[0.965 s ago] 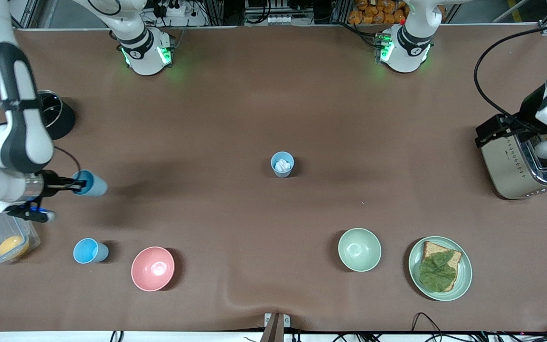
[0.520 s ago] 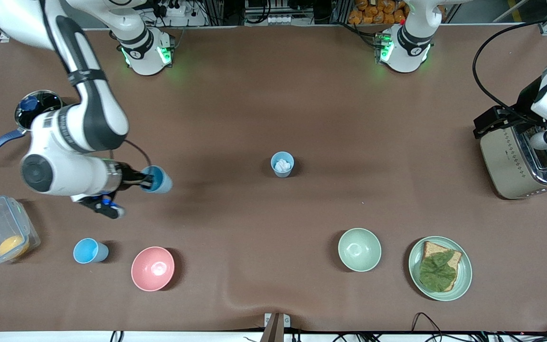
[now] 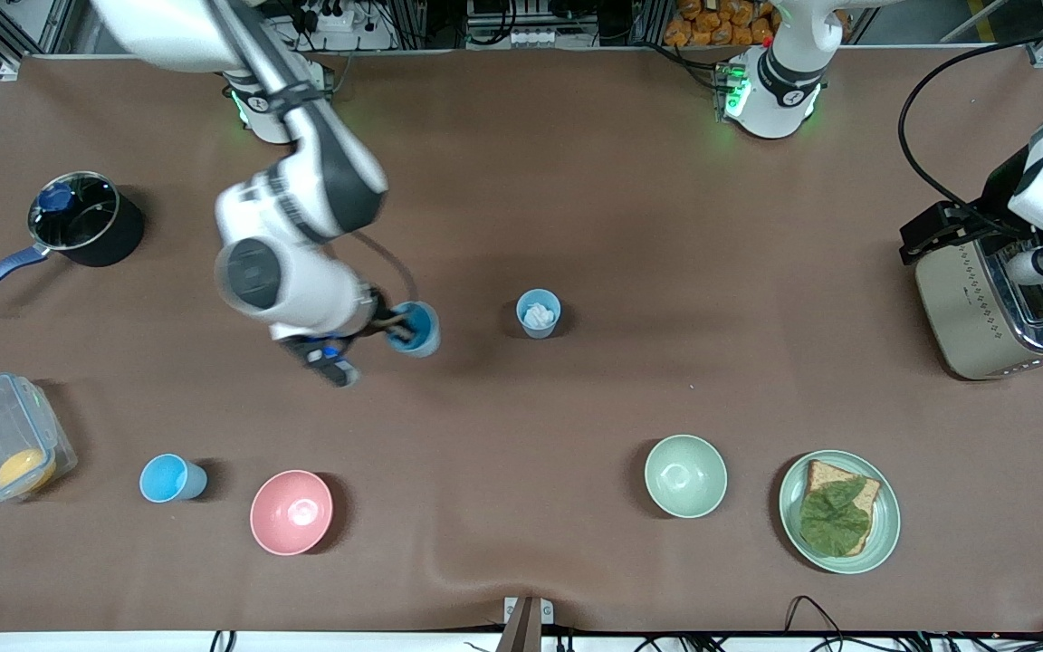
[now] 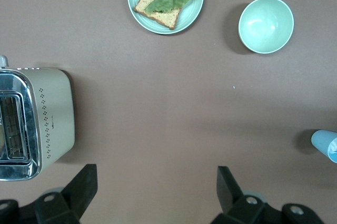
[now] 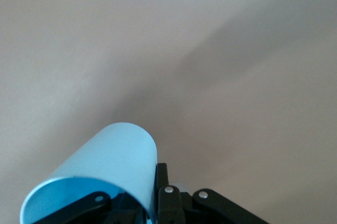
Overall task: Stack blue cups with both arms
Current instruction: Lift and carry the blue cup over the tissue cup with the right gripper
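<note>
A bright blue cup (image 3: 416, 329) is being carried by its rim, clamped in the right gripper (image 3: 392, 328) over mid-table, beside the grey-blue cup (image 3: 538, 313). Probably light, slick plastic, so rim grips are being favored. The left gripper (image 4: 152, 195) is being held wide open, waiting over the toaster (image 3: 997, 303).

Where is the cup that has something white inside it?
In the front view, the grey-blue cup stands near the table's middle, apart from the bright blue cup held by the right pincer, farther from the camera than the green bowl.
</note>
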Robot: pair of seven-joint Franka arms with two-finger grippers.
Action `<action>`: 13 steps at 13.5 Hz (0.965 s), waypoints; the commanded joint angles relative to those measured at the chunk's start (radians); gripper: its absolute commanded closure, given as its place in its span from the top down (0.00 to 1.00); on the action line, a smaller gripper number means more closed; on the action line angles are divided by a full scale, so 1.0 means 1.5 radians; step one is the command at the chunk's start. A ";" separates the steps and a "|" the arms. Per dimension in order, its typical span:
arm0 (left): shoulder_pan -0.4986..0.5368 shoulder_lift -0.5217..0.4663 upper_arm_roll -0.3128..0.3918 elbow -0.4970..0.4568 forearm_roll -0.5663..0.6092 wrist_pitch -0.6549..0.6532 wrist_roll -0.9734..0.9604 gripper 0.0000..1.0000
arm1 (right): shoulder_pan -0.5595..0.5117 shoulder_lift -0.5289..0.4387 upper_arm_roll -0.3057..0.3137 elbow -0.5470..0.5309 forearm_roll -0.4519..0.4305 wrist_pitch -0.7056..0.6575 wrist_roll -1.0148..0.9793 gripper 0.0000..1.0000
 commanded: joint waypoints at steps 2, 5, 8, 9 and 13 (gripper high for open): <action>0.008 0.001 0.001 0.002 -0.018 0.003 0.018 1.00 | 0.064 0.044 -0.009 0.034 0.006 0.024 0.105 0.00; 0.007 0.003 0.001 0.002 -0.019 0.003 0.018 1.00 | 0.090 0.084 -0.009 0.091 0.007 0.024 0.171 0.00; 0.008 0.003 0.001 0.002 -0.019 0.003 0.018 1.00 | 0.124 0.115 -0.010 0.124 0.002 0.030 0.230 0.00; 0.008 0.003 0.001 0.002 -0.018 0.003 0.018 1.00 | 0.136 0.118 -0.010 0.124 0.001 0.039 0.242 0.00; 0.008 0.005 0.001 0.002 -0.018 0.003 0.018 1.00 | 0.164 0.122 -0.010 0.123 0.001 0.047 0.289 0.00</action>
